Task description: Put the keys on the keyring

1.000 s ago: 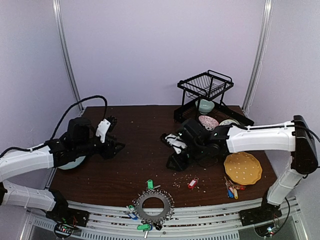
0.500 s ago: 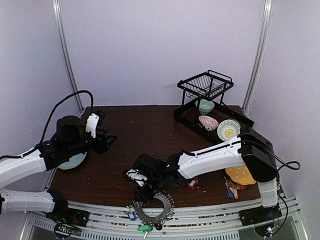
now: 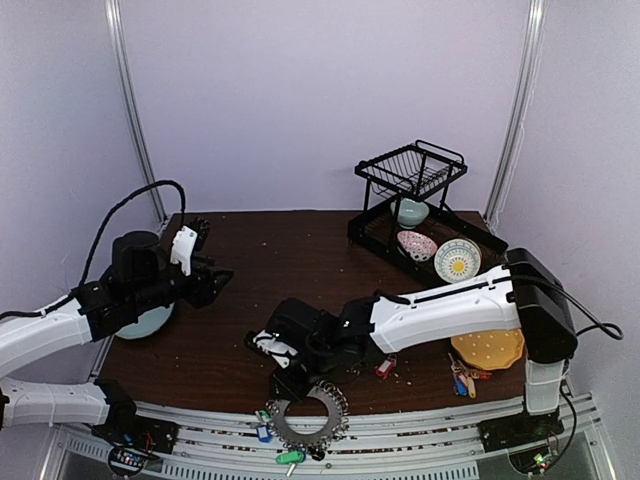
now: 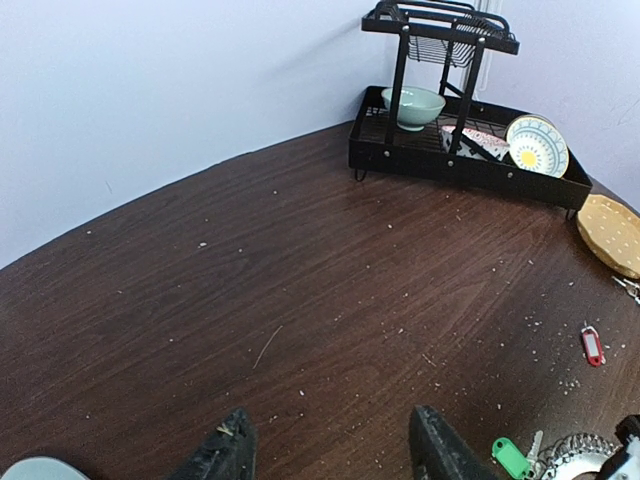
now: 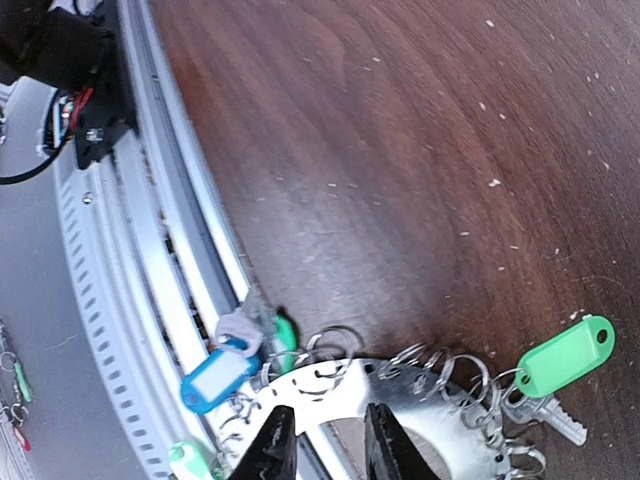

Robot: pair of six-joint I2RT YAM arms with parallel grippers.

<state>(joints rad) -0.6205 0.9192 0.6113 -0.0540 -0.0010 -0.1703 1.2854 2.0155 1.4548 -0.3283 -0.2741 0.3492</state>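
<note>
The keyring (image 3: 328,402), a large silver ring strung with small loops, lies at the table's near edge; it also shows in the right wrist view (image 5: 440,445) and the left wrist view (image 4: 575,455). My right gripper (image 3: 288,378) hovers just over its far-left rim, jaws a narrow gap apart (image 5: 328,450), holding nothing I can see. A green-tagged key (image 5: 565,355) lies against the ring's rim (image 4: 512,457). A blue tag (image 5: 215,378) hangs off the ring over the rail. A red-tagged key (image 3: 385,367) lies loose to the right. My left gripper (image 3: 222,278) is open and empty (image 4: 330,460) at the far left.
A loose bunch of red, yellow and blue tagged keys (image 3: 465,381) lies near a yellow plate (image 3: 487,348) at the right. A black dish rack (image 3: 410,200) with bowls stands back right. A pale teal plate (image 3: 150,322) lies under my left arm. Metal rails (image 3: 200,425) run below the table's edge.
My right arm swung from mid-table down and left to the keyring at the near edge, hiding the green key from above. My left gripper drew back left and rose.
</note>
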